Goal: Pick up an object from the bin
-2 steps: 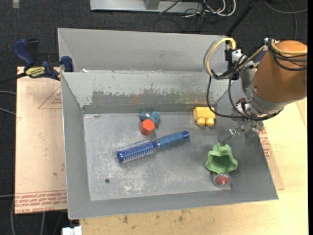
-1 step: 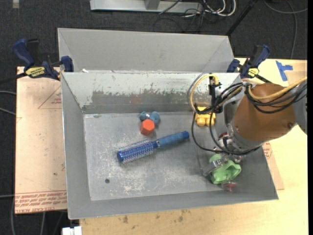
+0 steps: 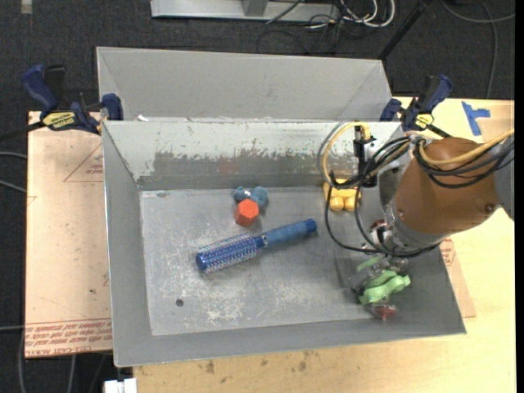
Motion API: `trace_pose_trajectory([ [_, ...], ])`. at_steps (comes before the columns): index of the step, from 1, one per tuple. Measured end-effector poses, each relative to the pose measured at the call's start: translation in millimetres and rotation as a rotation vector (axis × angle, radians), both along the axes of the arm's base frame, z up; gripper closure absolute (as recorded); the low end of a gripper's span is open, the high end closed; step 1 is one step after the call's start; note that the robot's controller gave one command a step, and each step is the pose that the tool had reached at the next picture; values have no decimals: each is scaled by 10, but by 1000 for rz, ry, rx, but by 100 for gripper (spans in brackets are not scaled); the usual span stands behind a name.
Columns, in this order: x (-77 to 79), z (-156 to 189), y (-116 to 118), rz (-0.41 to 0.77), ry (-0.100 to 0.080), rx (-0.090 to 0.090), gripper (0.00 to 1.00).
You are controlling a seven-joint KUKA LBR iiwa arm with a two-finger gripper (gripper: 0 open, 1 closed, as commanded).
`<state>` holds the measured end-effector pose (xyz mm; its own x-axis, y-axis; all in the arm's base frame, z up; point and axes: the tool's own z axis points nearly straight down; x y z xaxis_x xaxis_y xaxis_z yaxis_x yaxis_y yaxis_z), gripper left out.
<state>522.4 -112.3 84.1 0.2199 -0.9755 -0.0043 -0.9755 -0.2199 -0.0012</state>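
**Position.** The claw hangs low in the bin, well to the right of the blue hairbrush and a little nearer the viewer than it, close to the bin's right wall. Directly beneath the claw lies a light-green thing of irregular, lobed shape. A reddish piece lies just beside it, on the side away from the hairbrush. An orange-and-blue thing lies near the hairbrush on its far side, apart from it.

**Claw state.** The arm's orange cover and cables overhang the claw. Whether it is apart, together or clamped on the light-green thing cannot be told.

**Handling.** The light-green thing appears to be a small moulded toy, probably light and possibly somewhat soft. Its lobes are likely to give an uneven seat. Take hold across the narrowest part of its body, not on a projecting lobe. Close firmly but without crushing. The nearby bin wall leaves little side room, so a vertical approach is advised. Take care that the reddish piece is not caught in the same grasp.
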Motion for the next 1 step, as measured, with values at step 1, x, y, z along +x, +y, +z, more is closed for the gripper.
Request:
trace_pose_trajectory([
  [1, 26, 433, -342, -26, -6, 14, 100],
])
